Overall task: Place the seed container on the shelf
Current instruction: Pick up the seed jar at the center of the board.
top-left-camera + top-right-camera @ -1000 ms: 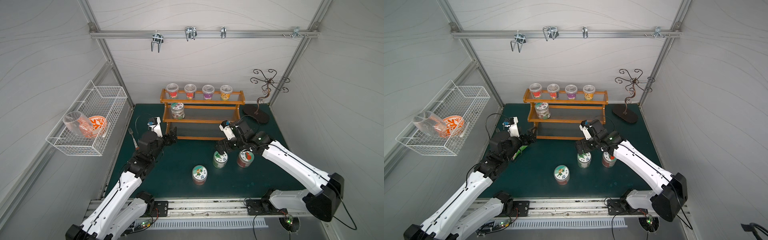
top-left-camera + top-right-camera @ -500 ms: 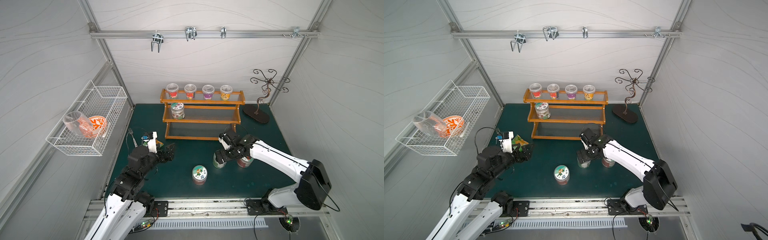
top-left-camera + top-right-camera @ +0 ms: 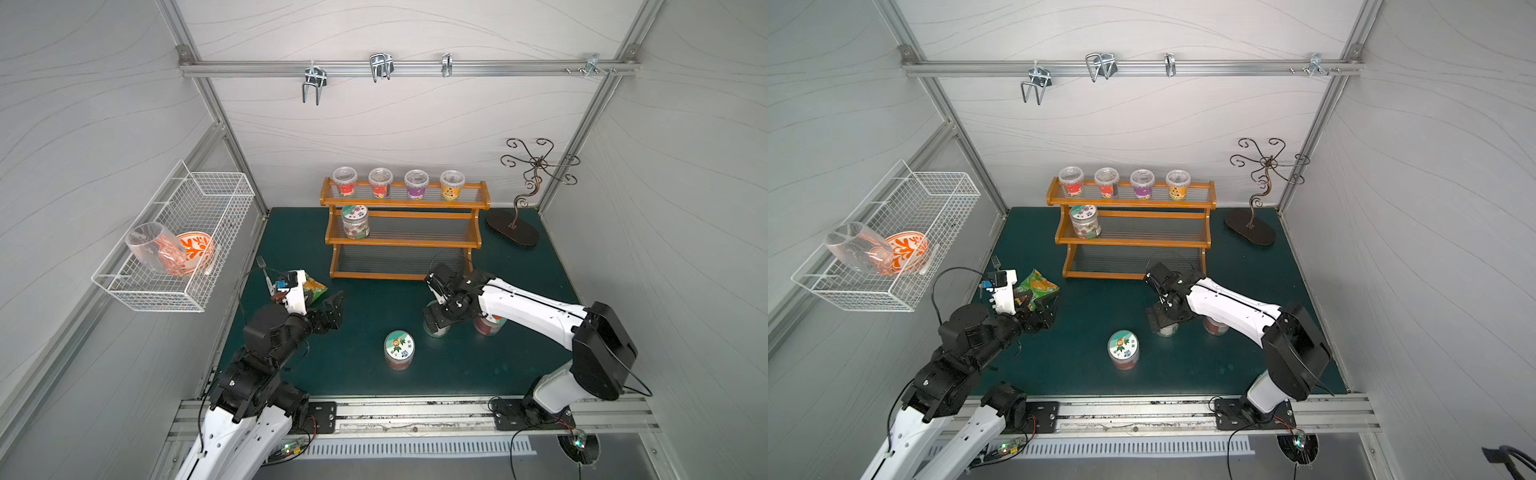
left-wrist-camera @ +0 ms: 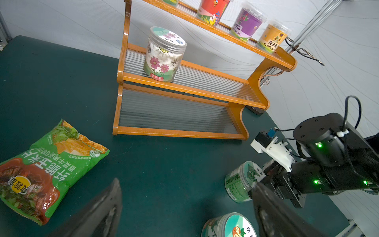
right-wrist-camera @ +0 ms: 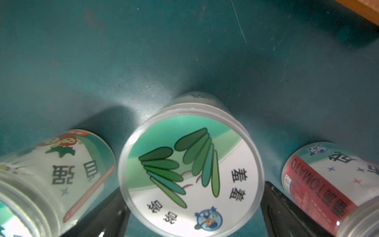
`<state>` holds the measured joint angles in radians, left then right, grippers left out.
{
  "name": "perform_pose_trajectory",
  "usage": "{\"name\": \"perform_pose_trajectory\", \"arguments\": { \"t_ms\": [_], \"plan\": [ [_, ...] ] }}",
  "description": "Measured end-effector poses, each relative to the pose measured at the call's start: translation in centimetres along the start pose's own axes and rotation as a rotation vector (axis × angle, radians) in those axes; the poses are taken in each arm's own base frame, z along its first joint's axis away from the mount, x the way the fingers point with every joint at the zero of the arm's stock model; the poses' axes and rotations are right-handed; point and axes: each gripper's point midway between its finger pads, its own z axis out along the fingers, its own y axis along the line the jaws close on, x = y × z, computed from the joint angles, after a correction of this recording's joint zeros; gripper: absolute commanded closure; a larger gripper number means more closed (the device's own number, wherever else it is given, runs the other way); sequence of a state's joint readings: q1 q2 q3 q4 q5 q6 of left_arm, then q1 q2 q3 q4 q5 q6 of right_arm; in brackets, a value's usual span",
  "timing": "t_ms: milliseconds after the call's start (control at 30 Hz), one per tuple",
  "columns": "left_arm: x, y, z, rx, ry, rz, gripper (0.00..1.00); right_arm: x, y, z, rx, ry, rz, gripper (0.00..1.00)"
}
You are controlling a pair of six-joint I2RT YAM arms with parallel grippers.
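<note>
A seed container with a green-leaf lid stands upright on the green mat, in front of the shelf. My right gripper is lowered over it and open, one finger on each side of the jar and neither pressing it. In both top views the right gripper hides most of this jar. My left gripper is open and empty above the mat, by the snack bag. A flower-labelled jar stands on the shelf's middle tier.
A strawberry-lid jar and a red tomato jar flank the gripped-around jar closely. Several cups line the top tier. A fork, a wire basket on the left wall and a metal stand are nearby.
My left arm has drawn back from the shelf toward the front left, still open. My right gripper has come down from near the shelf and now straddles the leaf-lid jar.
</note>
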<state>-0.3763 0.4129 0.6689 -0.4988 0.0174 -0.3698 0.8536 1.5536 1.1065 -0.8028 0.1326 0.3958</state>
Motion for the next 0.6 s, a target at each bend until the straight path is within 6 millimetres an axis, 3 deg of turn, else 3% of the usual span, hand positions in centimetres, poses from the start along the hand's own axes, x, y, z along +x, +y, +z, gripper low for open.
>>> {"name": "perform_pose_trajectory", "arguments": {
  "t_ms": [233, 433, 600],
  "plan": [
    [0.28, 0.08, 0.12, -0.001, 0.008, -0.002, 0.00, -0.31, 0.03, 0.58, 0.010, 0.006, 0.000, 0.02],
    [0.67, -0.10, 0.24, 0.014, 0.021, -0.008, 0.00, -0.70, 0.22, 0.66, 0.008, 0.004, -0.001, 0.22],
    [0.82, -0.54, 0.25, 0.039, 0.030, -0.010, 0.01, -0.85, 0.32, 0.32, 0.007, 0.004, -0.009, 0.31]
  ]
}}
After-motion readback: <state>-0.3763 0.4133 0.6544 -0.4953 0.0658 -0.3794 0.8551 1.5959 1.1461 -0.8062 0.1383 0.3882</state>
